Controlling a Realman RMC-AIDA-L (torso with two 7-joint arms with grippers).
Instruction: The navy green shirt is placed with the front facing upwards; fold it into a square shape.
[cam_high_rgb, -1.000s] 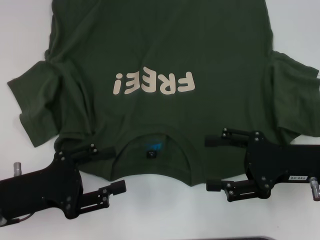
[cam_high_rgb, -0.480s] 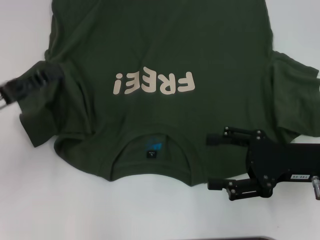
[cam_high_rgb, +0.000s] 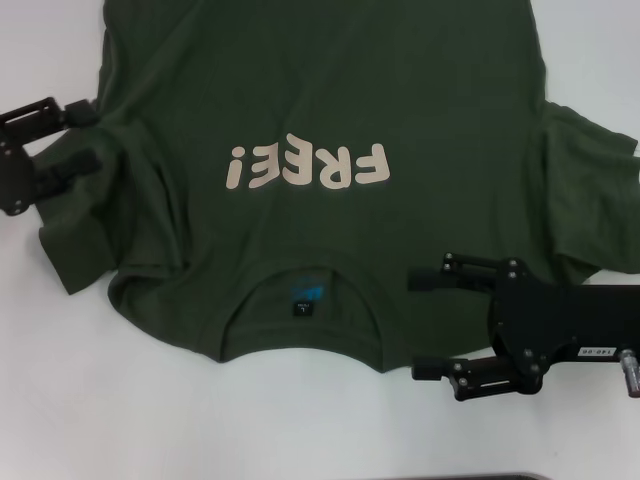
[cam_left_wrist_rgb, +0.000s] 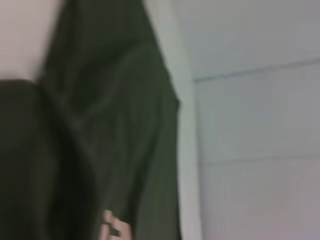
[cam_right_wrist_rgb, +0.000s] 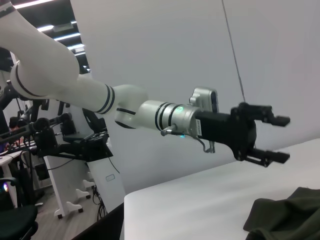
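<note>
The navy green shirt (cam_high_rgb: 330, 90) lies spread front up on the white table, its cream "FREE!" lettering (cam_high_rgb: 305, 165) upside down to me. The collar with its blue neck label (cam_high_rgb: 305, 297) is at the near edge. My left gripper (cam_high_rgb: 95, 135) stands open at the shirt's left sleeve (cam_high_rgb: 85, 215), with nothing between its fingers. My right gripper (cam_high_rgb: 417, 323) is open over the near shoulder edge, right of the collar. The right wrist view shows the left gripper (cam_right_wrist_rgb: 282, 140) open above the table. The left wrist view shows the shirt (cam_left_wrist_rgb: 110, 150) close up.
White table (cam_high_rgb: 120, 410) surrounds the shirt at the near side and the left. The right sleeve (cam_high_rgb: 590, 190) lies bunched at the far right. A room with stands and equipment (cam_right_wrist_rgb: 75, 150) shows beyond the table edge in the right wrist view.
My left gripper has swung from beside the collar at the near left out and away to the left sleeve, staying open. The right gripper has hardly moved.
</note>
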